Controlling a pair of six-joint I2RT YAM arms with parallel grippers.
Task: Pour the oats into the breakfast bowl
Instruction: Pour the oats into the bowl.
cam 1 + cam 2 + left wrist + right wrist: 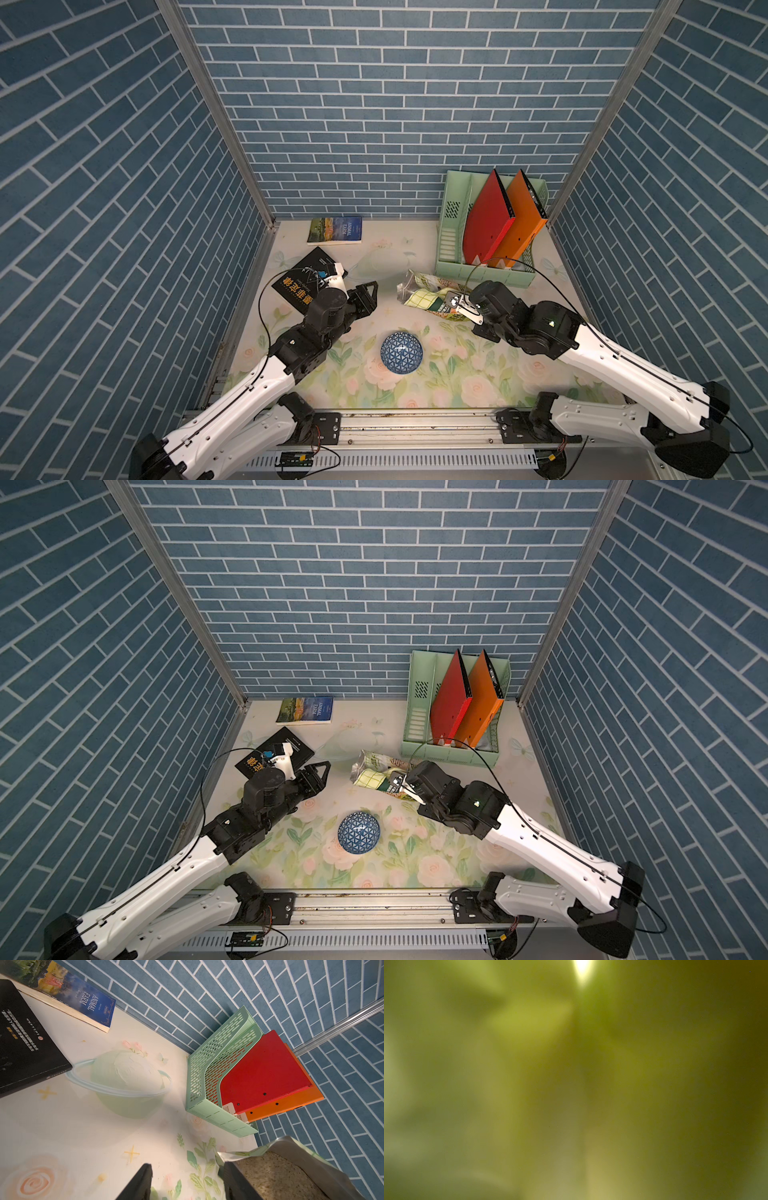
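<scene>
Oats pouch (419,296) fills the right wrist view — right tool (451,305) pinches it; left tool (187,1184) part-open, empty, beside its mouth.

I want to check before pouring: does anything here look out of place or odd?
No. The bowl seems upright: both top views show its patterned inside, with the opening up, so oats could go in. The open pouch is tipped on its side; I see no clear spill.

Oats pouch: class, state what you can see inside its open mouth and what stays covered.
Inside the oats pouch lie pale beige oats against its silver lining. The pouch's own wall hides how deep they go.
</scene>
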